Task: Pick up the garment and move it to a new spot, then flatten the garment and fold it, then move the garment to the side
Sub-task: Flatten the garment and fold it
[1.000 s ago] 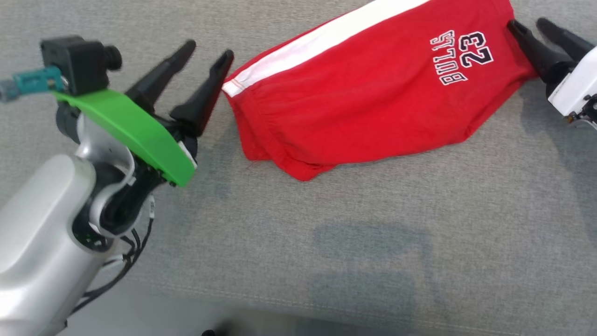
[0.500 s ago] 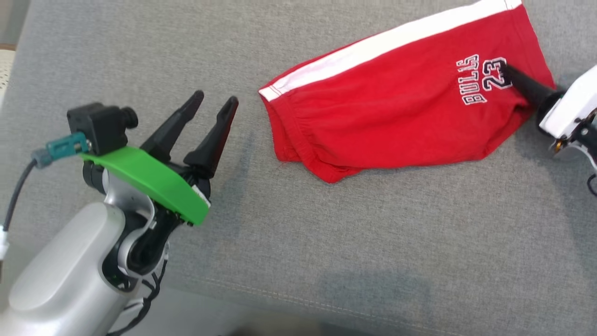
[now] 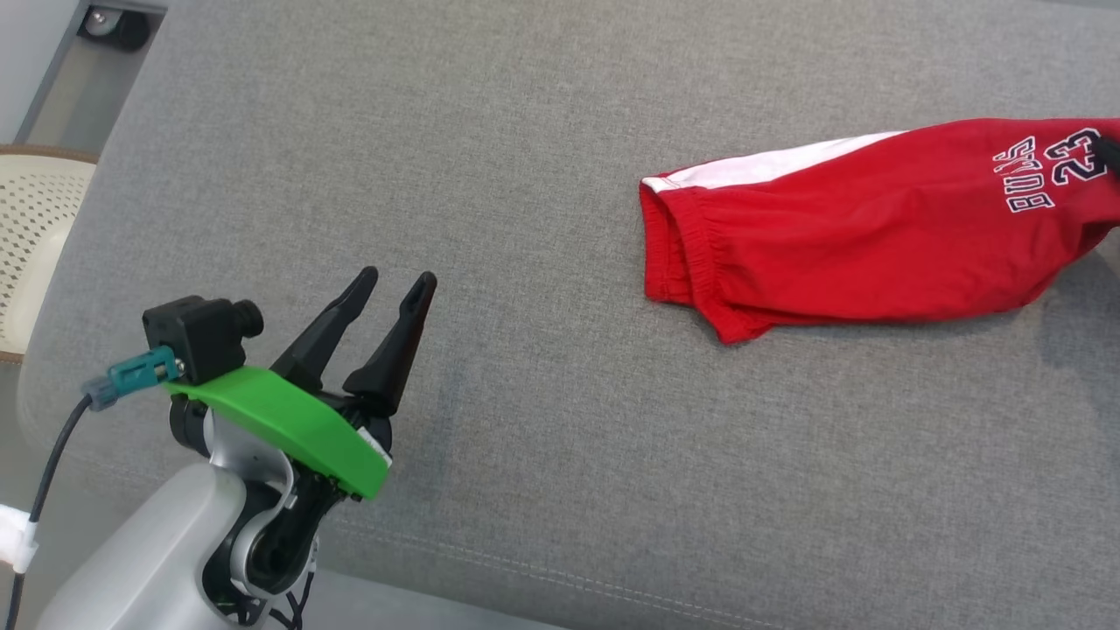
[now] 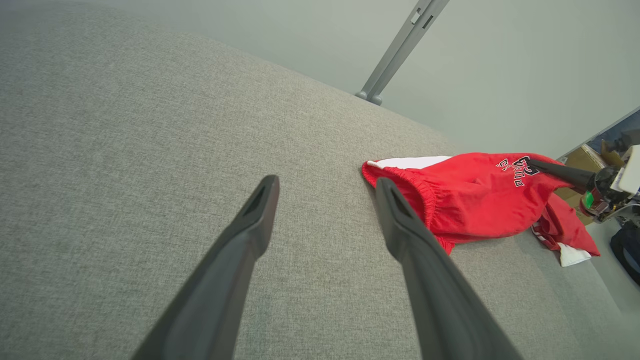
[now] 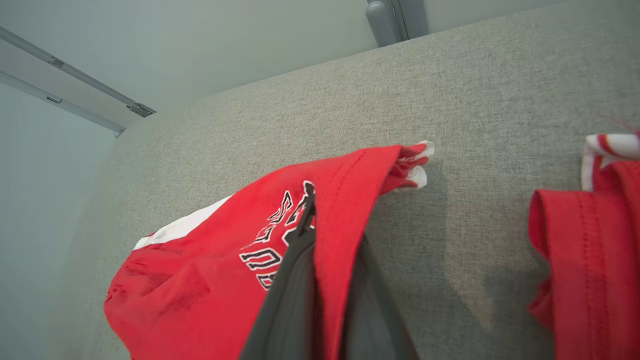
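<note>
the right gripper is pinched shut on a fold of the red shorts right by the printed number, its two dark fingers pressed together with cloth draped over them. the left gripper stands wide with nothing between its fingers, above the grey cushion and well apart from the shorts, which lie toward its 2 o'clock, near the 3 o'clock edge of the head view. my worry is the bite: it looks like a thin fold at one end, so a lift could let the cloth slide out, or carry one layer while the waistband end drags and bunches. the left gripper is too far off to steady it. the head view shows the waistband end lying flat but barely a tip of the pinching fingers. the right wrist view shows the pinch close up, plus a red and white flap at 3 o'clock, apart from the held fold. the left wrist view suggests this flap hangs off the cushion's edge, where it could snag.
</note>
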Tool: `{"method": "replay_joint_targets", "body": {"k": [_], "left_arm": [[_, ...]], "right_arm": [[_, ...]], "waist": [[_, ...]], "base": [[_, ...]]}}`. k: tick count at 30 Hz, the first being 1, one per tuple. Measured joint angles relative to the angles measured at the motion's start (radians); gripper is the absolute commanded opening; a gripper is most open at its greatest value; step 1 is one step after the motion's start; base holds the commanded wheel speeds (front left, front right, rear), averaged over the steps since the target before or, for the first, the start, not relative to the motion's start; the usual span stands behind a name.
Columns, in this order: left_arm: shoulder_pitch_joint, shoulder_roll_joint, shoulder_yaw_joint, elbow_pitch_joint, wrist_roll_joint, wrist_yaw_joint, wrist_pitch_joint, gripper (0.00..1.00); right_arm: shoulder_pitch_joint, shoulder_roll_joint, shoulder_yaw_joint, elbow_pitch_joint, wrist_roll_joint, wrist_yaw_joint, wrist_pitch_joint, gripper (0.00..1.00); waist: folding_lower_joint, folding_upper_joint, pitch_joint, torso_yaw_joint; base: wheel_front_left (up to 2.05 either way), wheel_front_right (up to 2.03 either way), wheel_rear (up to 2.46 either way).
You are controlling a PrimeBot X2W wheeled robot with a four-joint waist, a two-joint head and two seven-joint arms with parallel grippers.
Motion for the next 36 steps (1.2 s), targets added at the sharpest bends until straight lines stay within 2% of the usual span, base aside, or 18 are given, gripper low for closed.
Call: {"method": "replay_joint_targets", "body": {"k": [3, 6, 11, 15, 17, 23, 25, 26, 27, 28, 29, 30, 31, 36], "left_arm": [[0.028, 0.018, 0.005, -0.016, -0.002, 0.000, -0.001, 1.00], [0.053, 0.033, 0.010, -0.044, -0.013, 0.000, -0.001, 1.00], [0.063, 0.039, 0.002, -0.077, -0.022, 0.000, 0.002, 1.00], [0.063, 0.029, -0.013, -0.104, -0.022, 0.000, 0.015, 1.00], [0.063, 0.017, -0.016, -0.113, -0.022, 0.000, 0.020, 1.00], [0.063, 0.009, -0.010, -0.122, -0.024, 0.000, 0.020, 1.00], [0.063, 0.003, -0.011, -0.122, -0.024, 0.000, 0.020, 1.00], [0.063, -0.001, -0.012, -0.122, -0.024, 0.000, 0.020, 1.00], [0.063, -0.006, -0.013, -0.120, -0.024, 0.000, 0.020, 1.00], [0.063, -0.014, -0.013, -0.118, -0.024, 0.000, 0.019, 1.00], [0.063, -0.020, -0.014, -0.115, -0.024, 0.000, 0.019, 1.00], [0.063, -0.023, -0.016, -0.111, -0.024, 0.000, 0.018, 1.00], [0.063, -0.025, -0.016, -0.103, -0.024, 0.000, 0.018, 1.00], [0.063, -0.030, -0.019, -0.081, -0.024, 0.001, 0.017, 1.00]], "right_arm": [[-0.009, -0.017, 0.007, -0.058, -0.015, 0.003, 0.006, 0.00], [-0.050, 0.005, 0.053, -0.167, -0.050, 0.020, 0.039, 0.00], [-0.099, 0.095, 0.142, -0.296, -0.105, 0.027, 0.073, 0.00], [-0.100, 0.175, 0.215, -0.326, -0.136, 0.026, 0.097, 0.00], [-0.100, 0.202, 0.238, -0.325, -0.157, 0.014, 0.098, 0.01], [-0.100, 0.279, 0.264, -0.288, -0.204, -0.055, 0.090, 0.02], [-0.100, 0.299, 0.268, -0.273, -0.206, -0.066, 0.086, 0.03], [-0.100, 0.307, 0.270, -0.266, -0.208, -0.074, 0.085, 0.06], [-0.101, 0.314, 0.274, -0.259, -0.216, -0.080, 0.081, 0.15], [-0.101, 0.318, 0.279, -0.251, -0.223, -0.081, 0.078, 0.30], [-0.103, 0.321, 0.286, -0.242, -0.228, -0.081, 0.078, 0.38], [-0.108, 0.324, 0.295, -0.234, -0.235, -0.081, 0.078, 0.94], [-0.112, 0.329, 0.306, -0.229, -0.245, -0.081, 0.079, 1.00], [-0.138, 0.369, 0.347, -0.220, -0.283, -0.070, 0.087, 1.00]], "waist": [[0.0000, 0.0000, -0.031, -0.004], [0.0000, 0.0000, -0.052, -0.014], [0.0000, 0.0000, -0.053, -0.035], [0.0000, 0.0000, -0.036, -0.033], [0.0000, 0.0000, -0.026, -0.027], [0.0000, 0.0000, 0.007, -0.001], [0.0000, 0.0000, 0.018, 0.009], [0.0000, 0.0000, 0.023, 0.015], [0.0000, 0.0000, 0.027, 0.021], [0.0000, 0.0000, 0.032, 0.027], [0.0000, 0.0000, 0.035, 0.032], [0.0000, 0.0000, 0.038, 0.038], [0.0000, 0.0000, 0.040, 0.043], [0.0000, 0.0000, 0.030, 0.054]], "base": [[0.00, 0.00, 0.00], [0.00, 0.00, 0.00], [0.00, 0.00, 0.00], [0.00, 0.00, 0.00], [0.00, 0.00, 0.00], [0.00, 0.00, 0.00], [0.00, 0.00, 0.00], [0.00, 0.00, 0.00], [0.00, 0.00, 0.00], [0.00, 0.00, 0.00], [0.00, 0.00, 0.00], [0.00, 0.00, 0.00], [0.00, 0.00, 0.00], [0.00, 0.00, 0.00]]}}
